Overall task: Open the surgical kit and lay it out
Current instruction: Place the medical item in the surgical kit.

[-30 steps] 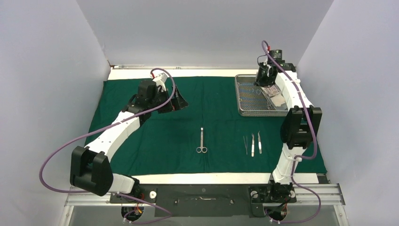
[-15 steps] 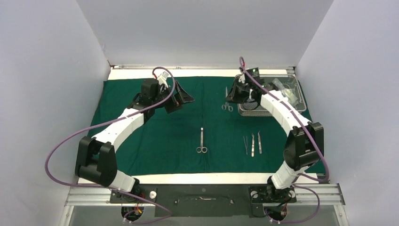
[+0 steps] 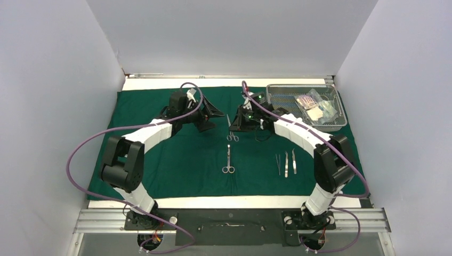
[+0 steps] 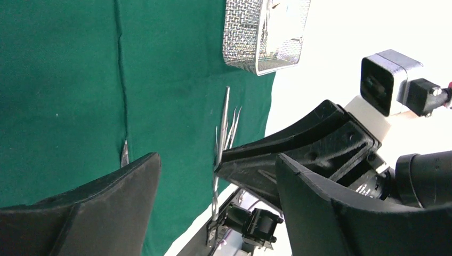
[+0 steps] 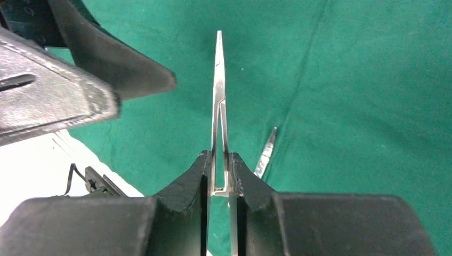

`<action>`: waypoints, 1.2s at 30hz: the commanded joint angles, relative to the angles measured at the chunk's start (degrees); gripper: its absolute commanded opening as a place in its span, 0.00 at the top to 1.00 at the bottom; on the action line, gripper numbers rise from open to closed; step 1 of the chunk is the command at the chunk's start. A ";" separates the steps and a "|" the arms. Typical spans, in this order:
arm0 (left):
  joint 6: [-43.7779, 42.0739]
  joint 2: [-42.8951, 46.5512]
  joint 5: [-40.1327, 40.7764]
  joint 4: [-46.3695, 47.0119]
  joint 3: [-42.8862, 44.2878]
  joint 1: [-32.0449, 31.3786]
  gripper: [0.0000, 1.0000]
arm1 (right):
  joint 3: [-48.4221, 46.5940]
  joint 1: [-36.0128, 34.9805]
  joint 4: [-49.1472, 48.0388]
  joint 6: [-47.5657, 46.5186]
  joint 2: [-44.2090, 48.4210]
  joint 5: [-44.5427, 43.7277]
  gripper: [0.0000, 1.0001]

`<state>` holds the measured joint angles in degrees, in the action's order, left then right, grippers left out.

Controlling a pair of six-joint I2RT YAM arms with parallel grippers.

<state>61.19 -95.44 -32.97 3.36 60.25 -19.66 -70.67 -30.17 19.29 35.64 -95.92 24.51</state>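
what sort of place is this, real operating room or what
Probably a robotics lab bench staged for surgical prep: plain white walls box in the table, a left arm and right arm are bolted at its edge, and a green drape carries a wire-mesh tray and forceps.

Looks down from high behind on the whole dark green cloth drape (image 3: 176, 160); from each wrist, peers close across it.

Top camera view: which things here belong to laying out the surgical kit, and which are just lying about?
Part of the job:
green cloth, mesh tray, gauze packets, held forceps in the right gripper, laid-out forceps, tweezers.

Just surroundings:
white tabletop, metal rail.
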 commanded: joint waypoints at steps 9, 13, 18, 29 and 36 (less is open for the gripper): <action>1.08 -2.45 1.09 1.74 2.70 0.06 0.40 | -7.87 -2.43 -5.02 2.78 -6.91 4.61 0.95; 0.69 -3.19 3.39 0.11 2.69 0.03 0.47 | -8.19 -2.67 -5.42 3.59 -7.33 5.87 0.95; 3.34 -3.62 2.41 2.15 3.35 0.18 0.50 | -8.44 -3.43 -5.43 3.90 -7.76 6.49 0.95; 1.91 -4.30 2.47 -0.06 3.68 0.28 0.80 | -9.65 -4.43 -5.17 4.18 -9.48 8.13 0.95; -2.83 -4.55 2.50 -3.09 4.18 0.06 1.00 | -9.35 -4.72 -5.74 4.53 -9.90 8.95 0.95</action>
<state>61.54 -99.66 -29.74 0.97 62.06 -19.59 -77.89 -33.91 16.32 39.79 -105.67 31.75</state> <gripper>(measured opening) 0.023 0.105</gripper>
